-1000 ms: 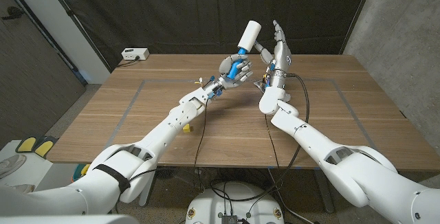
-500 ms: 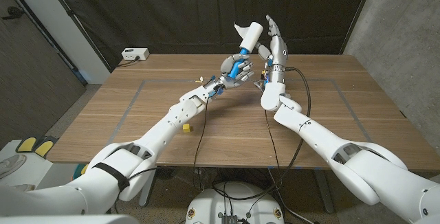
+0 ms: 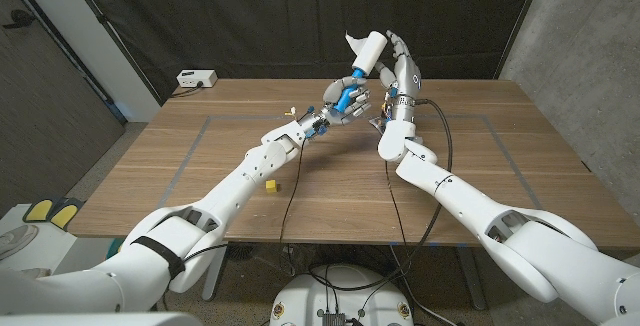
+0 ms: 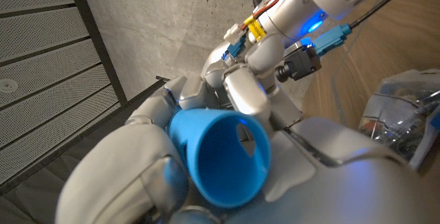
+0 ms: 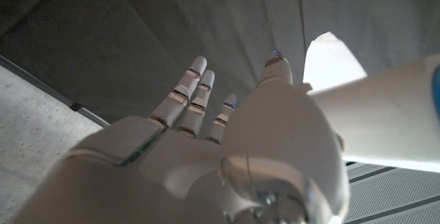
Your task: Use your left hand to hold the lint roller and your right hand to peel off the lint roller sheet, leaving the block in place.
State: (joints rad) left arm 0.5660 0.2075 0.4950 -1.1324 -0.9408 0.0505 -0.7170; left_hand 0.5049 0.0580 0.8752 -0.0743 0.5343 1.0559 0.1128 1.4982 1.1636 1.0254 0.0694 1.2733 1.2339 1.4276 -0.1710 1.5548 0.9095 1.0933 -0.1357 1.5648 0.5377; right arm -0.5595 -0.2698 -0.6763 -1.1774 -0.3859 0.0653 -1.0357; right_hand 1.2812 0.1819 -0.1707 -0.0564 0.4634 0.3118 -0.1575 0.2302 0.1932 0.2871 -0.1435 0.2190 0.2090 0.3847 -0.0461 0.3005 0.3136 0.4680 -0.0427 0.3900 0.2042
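**Lint roller, sheet partly lifted**

Since a second ago, right hand (image 3: 399,66) closed in against lint roller (image 3: 362,58); white sheet flap (image 3: 351,38) now stands off. Block (image 3: 269,185): nearest, well below roller. Left hand (image 3: 340,100) grips blue handle (image 4: 218,157). Right grasp: none. Advice: steady handle, peel away evenly.

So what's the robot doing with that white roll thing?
Its left hand holds a lint roller up over the wooden table by the blue handle. The right hand is right beside the roll, and a corner of the white sheet sticks out at the top. A small yellow block sits on the table.
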